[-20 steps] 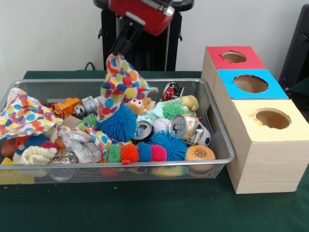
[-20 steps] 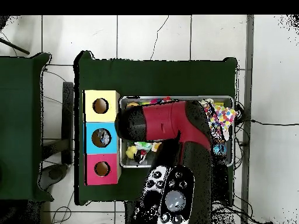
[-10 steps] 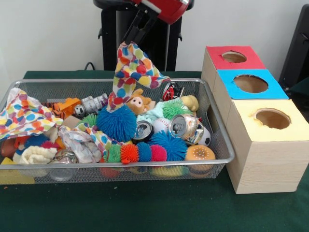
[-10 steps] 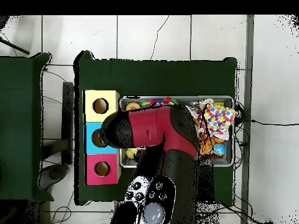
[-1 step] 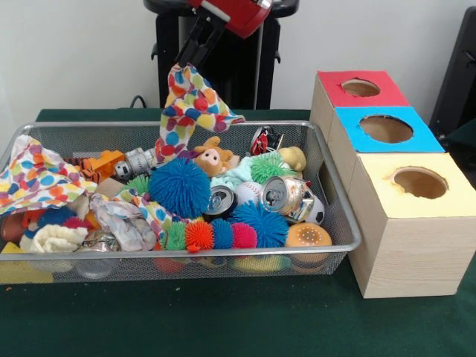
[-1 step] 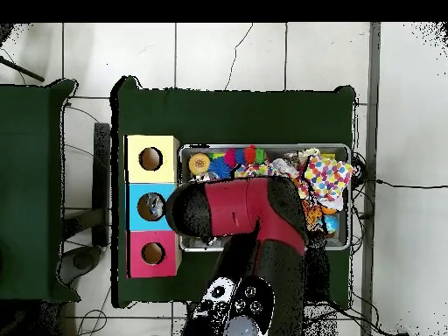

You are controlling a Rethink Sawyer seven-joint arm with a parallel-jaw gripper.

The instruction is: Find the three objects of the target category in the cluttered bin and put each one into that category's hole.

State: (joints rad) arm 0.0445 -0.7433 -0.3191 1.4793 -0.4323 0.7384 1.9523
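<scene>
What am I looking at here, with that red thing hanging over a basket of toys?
The red thing is a robot arm. One picture faces it across the table; the other looks straight down. Its claw has pinched a polka-dot cloth and holds it up above a wire basket. The basket is crammed with spiky rubber balls, crushed drink cans, a small plush animal and another dotted cloth. Beside it stand three wooden boxes, topped red, blue and yellow, each with a round hole for sorted items.
</scene>
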